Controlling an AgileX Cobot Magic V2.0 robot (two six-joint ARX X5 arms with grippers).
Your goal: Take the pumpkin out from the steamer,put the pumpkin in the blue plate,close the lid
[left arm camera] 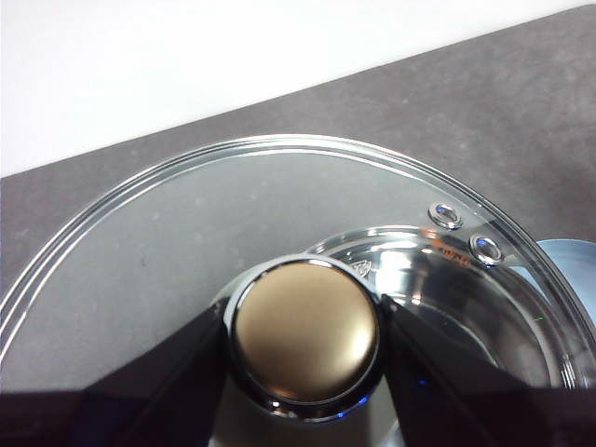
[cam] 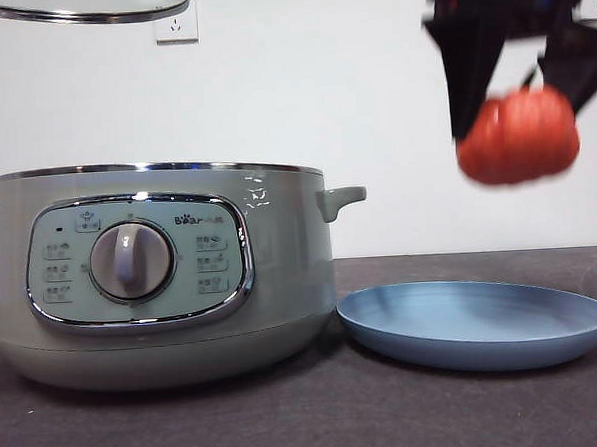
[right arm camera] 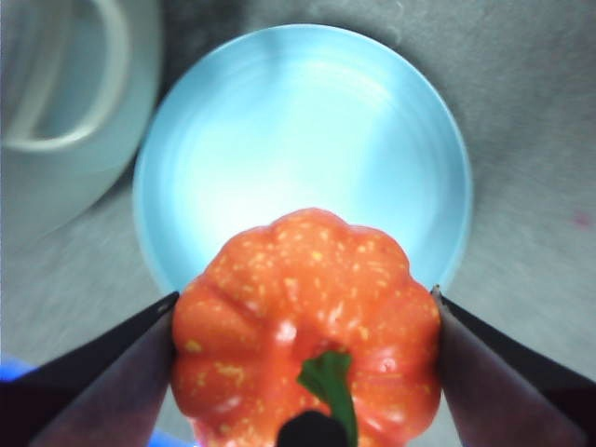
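From the front, the steamer [cam: 161,276] stands uncovered on the desk [cam: 309,423] beside the blue plate [cam: 476,324], with the pumpkin [cam: 517,137] hanging above that plate. The left wrist view shows the left end effector [left arm camera: 304,345] clamped on the knob of the lid [left arm camera: 186,242], held aloft. The right wrist view shows the right end effector [right arm camera: 305,372] gripping the pumpkin over the plate.
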